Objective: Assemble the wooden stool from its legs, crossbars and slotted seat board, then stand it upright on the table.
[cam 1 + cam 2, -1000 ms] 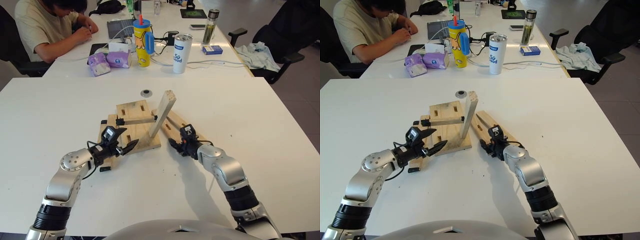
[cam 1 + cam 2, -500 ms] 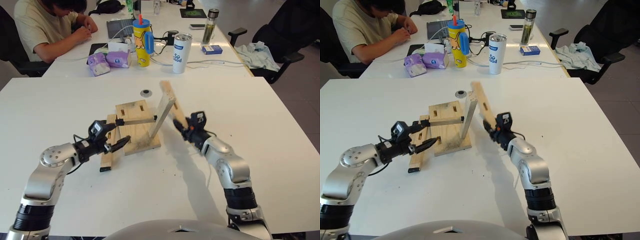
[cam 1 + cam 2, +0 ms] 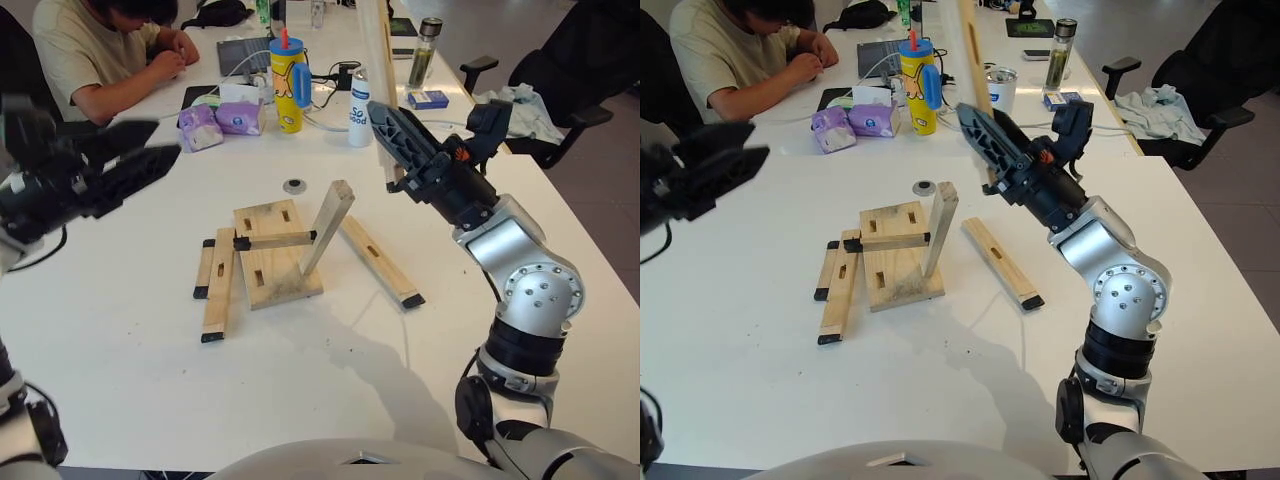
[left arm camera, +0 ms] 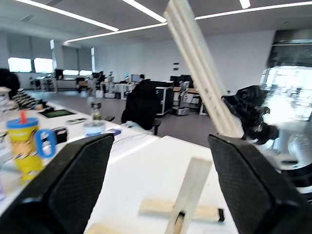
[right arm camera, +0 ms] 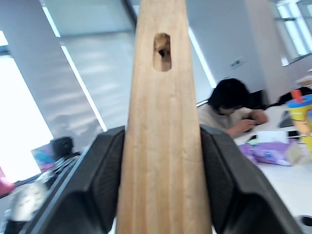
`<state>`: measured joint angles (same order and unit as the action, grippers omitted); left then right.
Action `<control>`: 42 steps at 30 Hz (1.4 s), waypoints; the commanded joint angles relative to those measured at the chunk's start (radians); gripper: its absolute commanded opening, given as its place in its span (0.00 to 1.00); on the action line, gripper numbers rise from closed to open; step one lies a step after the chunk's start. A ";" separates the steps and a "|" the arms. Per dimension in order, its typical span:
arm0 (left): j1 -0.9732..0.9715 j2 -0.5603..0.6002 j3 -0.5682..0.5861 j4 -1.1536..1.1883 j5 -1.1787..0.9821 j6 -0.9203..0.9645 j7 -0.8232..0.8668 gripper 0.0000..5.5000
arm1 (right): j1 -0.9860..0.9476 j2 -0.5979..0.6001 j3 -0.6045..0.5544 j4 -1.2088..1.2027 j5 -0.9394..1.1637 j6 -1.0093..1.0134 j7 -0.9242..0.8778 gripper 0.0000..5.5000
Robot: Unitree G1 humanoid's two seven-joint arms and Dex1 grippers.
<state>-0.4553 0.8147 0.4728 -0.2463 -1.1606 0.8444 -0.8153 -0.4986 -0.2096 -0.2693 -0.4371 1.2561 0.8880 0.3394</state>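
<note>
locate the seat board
In the eye views the slotted wooden seat board lies flat mid-table, a wooden leg and a short crossbar left of it, another leg right.

Wooden leg [image 3: 377, 60], clamped in the right gripper's fingers [image 3: 405, 135] high beyond the seat board [image 3: 275, 255], runs out past the top edge of the head views, a stretch of it hidden behind those fingers. Left of the seat board, the left gripper [image 3: 165, 138] is blurred, its arm cut off at the edge.
</note>
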 commanded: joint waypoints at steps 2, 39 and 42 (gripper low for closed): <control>-0.143 -0.093 -0.107 0.030 -0.193 0.126 0.111 0.77 | -0.019 -0.095 0.044 -0.005 0.210 0.098 0.048 0.37; -0.187 -0.030 -0.185 0.056 -0.434 0.296 0.108 0.38 | 0.042 -0.405 0.146 0.050 0.069 0.137 0.536 0.37; -0.164 -0.026 -0.169 0.057 -0.419 0.289 0.109 0.38 | 0.037 -0.388 0.138 0.077 0.083 0.140 0.507 0.37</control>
<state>-0.6542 0.7639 0.2916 -0.1875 -1.5955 1.1270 -0.6992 -0.4515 -0.6019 -0.1059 -0.3851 1.3142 1.0368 0.8671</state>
